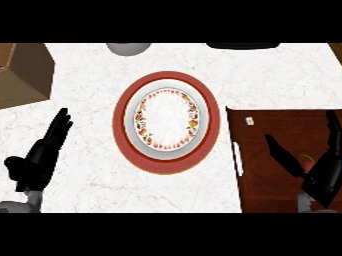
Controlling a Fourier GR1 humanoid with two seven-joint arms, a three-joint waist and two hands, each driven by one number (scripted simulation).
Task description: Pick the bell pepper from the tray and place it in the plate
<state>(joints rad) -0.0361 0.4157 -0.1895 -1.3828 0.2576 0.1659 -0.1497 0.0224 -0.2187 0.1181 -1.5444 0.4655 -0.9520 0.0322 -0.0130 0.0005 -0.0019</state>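
Pick not done yet. Right black hand (325,172) over the dark brown wooden tray (277,130), fingers (279,150) spread, gripping nothing; small red bell pepper (308,161) sits between them on the tray. Left black hand (39,155) is held, fingers straight, above the white marbled surface (78,90). Glossy round red-rimmed floral plate (166,121) has no pepper in it.

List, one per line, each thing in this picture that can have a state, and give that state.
Round red-rimmed plate with floral border: flat on the counter, nothing on it.
Dark brown wooden tray: on the counter, right of the plate.
Red bell pepper: on the tray, mostly hidden by the right hand.
Black left hand: open, over the counter.
Black right hand: open, fingers spread around the pepper.
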